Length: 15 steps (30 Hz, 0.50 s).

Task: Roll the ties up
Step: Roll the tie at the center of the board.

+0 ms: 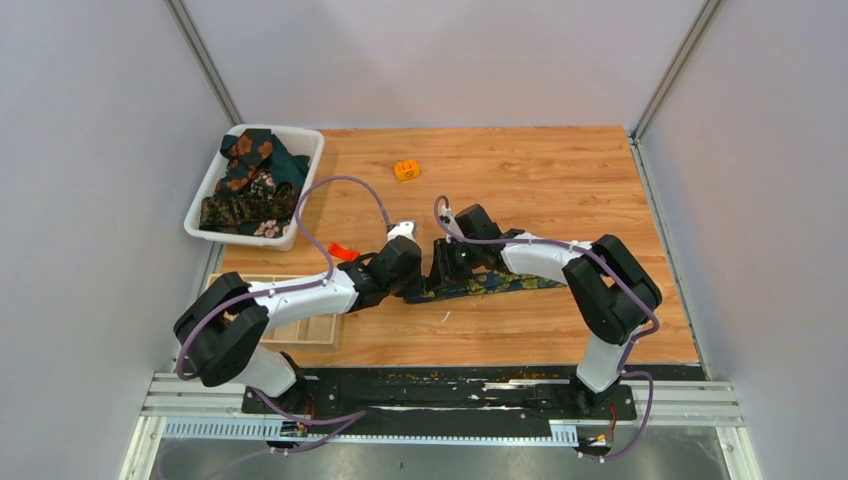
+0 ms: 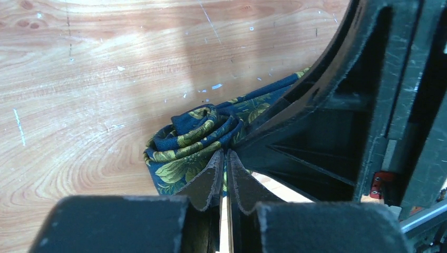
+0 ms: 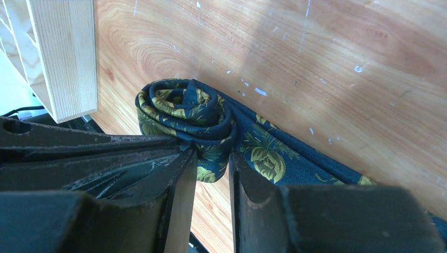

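Navy tie (image 3: pixel 266 161) on scuffed wood tabletop (image 1: pixel 560 180), grey walls (image 1: pixel 430 60); left claw (image 2: pixel 226 154) gripping it, right claw (image 3: pixel 212 154) parted.

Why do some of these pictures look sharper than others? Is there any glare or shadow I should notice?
Top view: even, soft light, only faint shadows on the table. Left wrist view: pale glare washes the wood along the top edge; the navy tie is sharp, the left hand's fingers loom large and dark. Right wrist view: a broad soft shadow crosses the wood beyond the tie.
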Available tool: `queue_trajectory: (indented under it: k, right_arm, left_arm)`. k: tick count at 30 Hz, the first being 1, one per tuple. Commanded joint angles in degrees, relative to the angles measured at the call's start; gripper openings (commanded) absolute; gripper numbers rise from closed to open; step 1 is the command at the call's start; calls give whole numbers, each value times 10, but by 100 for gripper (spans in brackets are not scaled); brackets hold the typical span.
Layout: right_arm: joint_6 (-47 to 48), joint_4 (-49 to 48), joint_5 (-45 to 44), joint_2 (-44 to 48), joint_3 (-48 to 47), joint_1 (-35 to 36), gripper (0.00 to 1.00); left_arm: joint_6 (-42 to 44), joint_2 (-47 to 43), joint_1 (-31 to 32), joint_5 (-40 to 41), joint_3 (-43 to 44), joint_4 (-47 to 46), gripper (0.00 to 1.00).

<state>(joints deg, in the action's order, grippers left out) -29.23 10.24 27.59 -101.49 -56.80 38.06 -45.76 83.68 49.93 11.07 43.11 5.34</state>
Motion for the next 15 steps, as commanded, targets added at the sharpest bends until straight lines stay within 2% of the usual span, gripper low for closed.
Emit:
queue_trajectory:
  k: [1, 3, 5, 9, 11, 15]
  right_arm:
    - [6, -34, 18, -14, -11, 2, 28]
    - [4, -35, 18, -18, -11, 2, 25]
    - [4, -35, 18, -19, -12, 2, 25]
    - [4, -34, 15, -21, -14, 2, 24]
    - [2, -33, 14, -23, -15, 2, 24]
    - [1, -31, 14, -27, -19, 2, 24]
  left_arm:
    - [-7, -20, -3, -5, -4, -8, 10]
    - [-7, -23, -3, -7, -4, -7, 12]
    - [-8, -30, -4, -6, -3, -2, 19]
    - [-1, -55, -4, 12, 9, 35, 48]
    - [8, -72, -4, 28, 14, 60, 58]
    - [26, -100, -9, 61, 16, 108, 59]
